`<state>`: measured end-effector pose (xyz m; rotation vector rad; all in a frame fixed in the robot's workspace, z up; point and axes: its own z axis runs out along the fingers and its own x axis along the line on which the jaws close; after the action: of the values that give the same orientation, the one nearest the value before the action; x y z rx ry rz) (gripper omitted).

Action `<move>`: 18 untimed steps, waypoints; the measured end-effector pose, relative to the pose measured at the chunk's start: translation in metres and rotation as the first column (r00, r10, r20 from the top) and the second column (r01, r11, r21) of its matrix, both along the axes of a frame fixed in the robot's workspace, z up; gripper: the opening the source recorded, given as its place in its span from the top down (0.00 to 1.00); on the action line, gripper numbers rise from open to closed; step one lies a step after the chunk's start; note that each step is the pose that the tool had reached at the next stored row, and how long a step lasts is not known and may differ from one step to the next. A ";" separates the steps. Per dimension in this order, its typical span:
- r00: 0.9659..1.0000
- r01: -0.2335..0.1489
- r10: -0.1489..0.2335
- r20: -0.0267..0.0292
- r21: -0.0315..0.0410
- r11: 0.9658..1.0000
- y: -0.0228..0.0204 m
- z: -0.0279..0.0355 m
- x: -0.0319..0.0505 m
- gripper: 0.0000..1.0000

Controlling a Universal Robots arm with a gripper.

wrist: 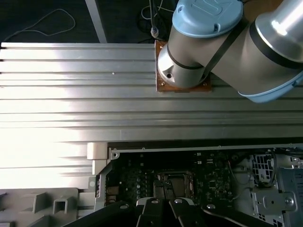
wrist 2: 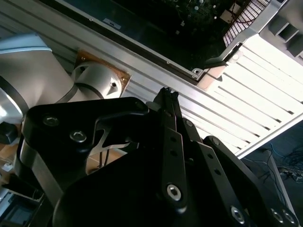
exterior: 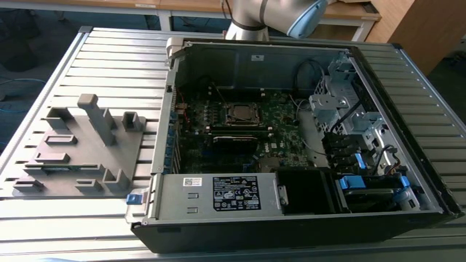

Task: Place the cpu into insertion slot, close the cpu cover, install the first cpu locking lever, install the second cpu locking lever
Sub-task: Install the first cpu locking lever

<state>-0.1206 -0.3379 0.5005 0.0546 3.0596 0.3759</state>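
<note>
Handling notes for the cpu, with much of the socket hard to read

Gripper (wrist: 163, 213) hangs well above the open computer case (exterior: 218, 65), over the motherboard (exterior: 280, 136) and roughly in line with the insertion slot (wrist: 176, 182). The second wrist view shows that it is closed. Nothing is visibly clamped in it.

In the exterior view a dull grey square fills the socket's middle. I take it to be the cpu (exterior: 240, 113) lying in the slot, with the cpu cover (exterior: 228, 113) as the metal frame round it. Whether that frame is latched, and where the 2 locking levers stand, is too small to make out.

Judged as an object, the cpu is light, rigid and smooth-topped, so it is likely to slip. Its underside contacts and the socket pins are fragile. The safest hold is on 2 opposite edges, kept level, with no sliding across the socket. The cover is thin sheet metal on a hinge and probably springy.

The arm (wrist: 222, 42) leaves the exterior view at its upper edge.
</note>
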 end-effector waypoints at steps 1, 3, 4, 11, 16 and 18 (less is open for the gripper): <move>1.000 0.000 0.000 0.000 0.000 1.000 0.0000 -0.0019 0.0000 0.89; 1.000 0.000 0.000 0.000 0.000 1.000 0.0000 -0.0056 0.0000 0.89; 1.000 0.000 0.000 0.000 0.000 1.000 0.0000 -0.0074 0.0000 0.89; 1.000 0.000 0.000 0.000 -0.001 1.000 0.0000 -0.0103 0.0000 0.89; 1.000 0.000 0.000 0.000 -0.001 1.000 0.0000 -0.0103 0.0000 0.89; 1.000 0.000 0.000 0.000 -0.001 1.000 0.0000 -0.0103 0.0000 0.89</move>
<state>-0.1206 -0.3379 0.4902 0.0546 3.0597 0.3749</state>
